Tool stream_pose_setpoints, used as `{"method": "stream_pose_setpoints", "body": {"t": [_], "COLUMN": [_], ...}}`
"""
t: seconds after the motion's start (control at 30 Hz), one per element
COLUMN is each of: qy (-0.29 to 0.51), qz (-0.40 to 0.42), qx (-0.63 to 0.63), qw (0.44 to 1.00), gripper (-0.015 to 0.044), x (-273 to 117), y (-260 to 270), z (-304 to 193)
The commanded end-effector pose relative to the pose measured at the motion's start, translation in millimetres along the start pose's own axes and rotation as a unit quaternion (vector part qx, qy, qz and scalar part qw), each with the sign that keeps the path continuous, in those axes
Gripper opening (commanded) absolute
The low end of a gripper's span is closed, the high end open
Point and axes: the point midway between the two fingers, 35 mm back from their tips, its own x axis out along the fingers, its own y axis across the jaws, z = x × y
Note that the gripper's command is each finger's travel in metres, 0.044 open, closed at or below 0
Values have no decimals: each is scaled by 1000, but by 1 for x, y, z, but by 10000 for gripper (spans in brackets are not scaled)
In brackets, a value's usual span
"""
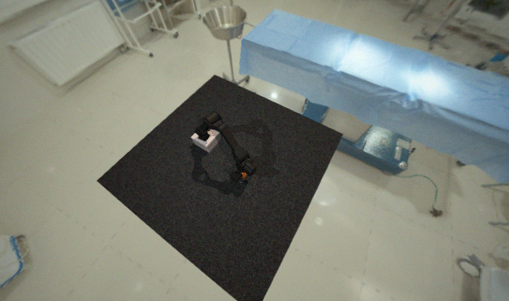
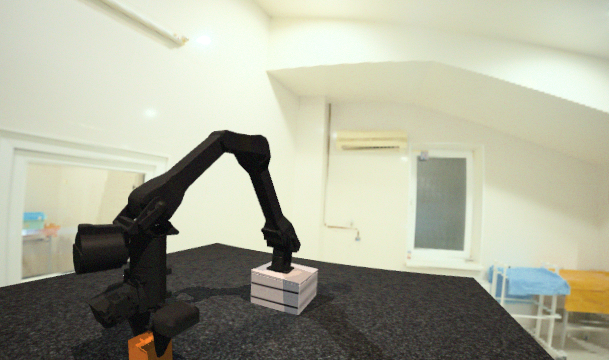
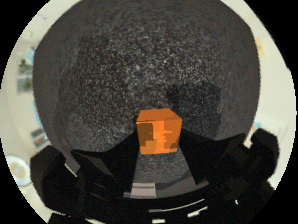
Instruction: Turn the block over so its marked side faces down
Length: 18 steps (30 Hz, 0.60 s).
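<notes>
Wrist view first: we see our dark fingers at the lower edge of the picture with the orange block (image 3: 158,132) between them, and the gripper (image 3: 158,163) is closed about halfway onto that block, gripping it. A notch or mark shows on the face turned toward the camera, though the picture is too soft for us to say which side it is.

From the exterior view, the gripper (image 2: 151,330) points down at the near edge of the dark table (image 2: 384,320), and the block (image 2: 143,347) sits at the table surface under it; we cannot tell whether it touches the table. Our arm (image 2: 204,160) arches up and over from a white base (image 2: 284,287) farther back on the table. Beyond the table, the top view shows a blue-draped bed (image 1: 384,84) and a steel bowl on a stand (image 1: 225,21).
</notes>
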Motion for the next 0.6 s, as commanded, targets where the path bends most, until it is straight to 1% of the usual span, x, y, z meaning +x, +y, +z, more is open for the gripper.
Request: {"method": "stream_pose_setpoints", "body": {"t": [0.0, 0.07, 0.13, 0.2, 0.3, 0.57], "qy": [0, 0, 0, 0, 0, -11], "qz": [-1, -1, -1, -1, -1, -1], "qx": [2, 2, 2, 2, 2, 2], "qw": [1000, 1000, 1000, 1000, 1000, 1000], "gripper": [117, 103, 51, 0, 0, 0], "x": [0, 0, -4, -18, -30, -28], "y": [0, 0, 0, 0, 0, 0], "z": [0, 0, 0, 0, 0, 1]}}
